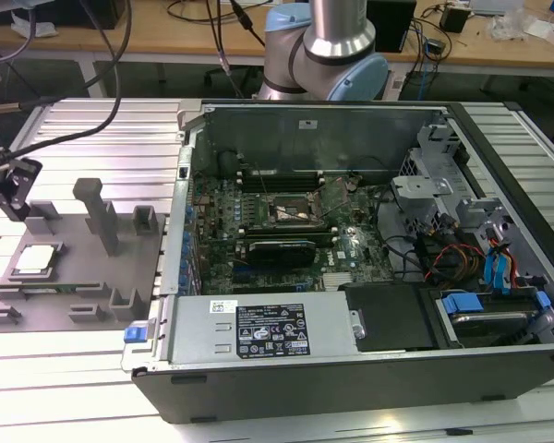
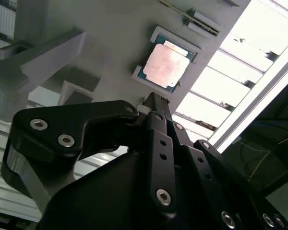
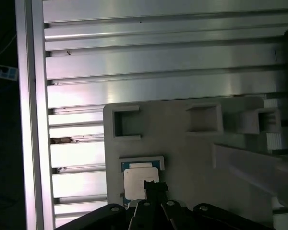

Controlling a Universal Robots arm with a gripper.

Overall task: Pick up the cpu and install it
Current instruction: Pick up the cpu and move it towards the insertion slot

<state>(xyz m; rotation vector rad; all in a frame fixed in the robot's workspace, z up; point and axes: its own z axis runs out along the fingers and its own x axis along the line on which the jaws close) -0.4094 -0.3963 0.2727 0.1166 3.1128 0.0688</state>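
I read the gripper (image 2: 152, 101) as closed and empty, fingertips together. The cpu (image 2: 167, 66) lies flat in its recess on the grey fixture (image 2: 110, 43), below and just ahead of the fingertips, untouched.

Bright overhead light, glare on aluminium table slats (image 2: 240, 57), computer case (image 1: 305, 129) interior dim, claw (image 2: 152, 99) silhouetted

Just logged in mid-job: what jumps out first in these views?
The open computer case dominates the exterior view, its motherboard exposed. On the grey fixture at that view's left lies the cpu, with the gripper hovering just above it.
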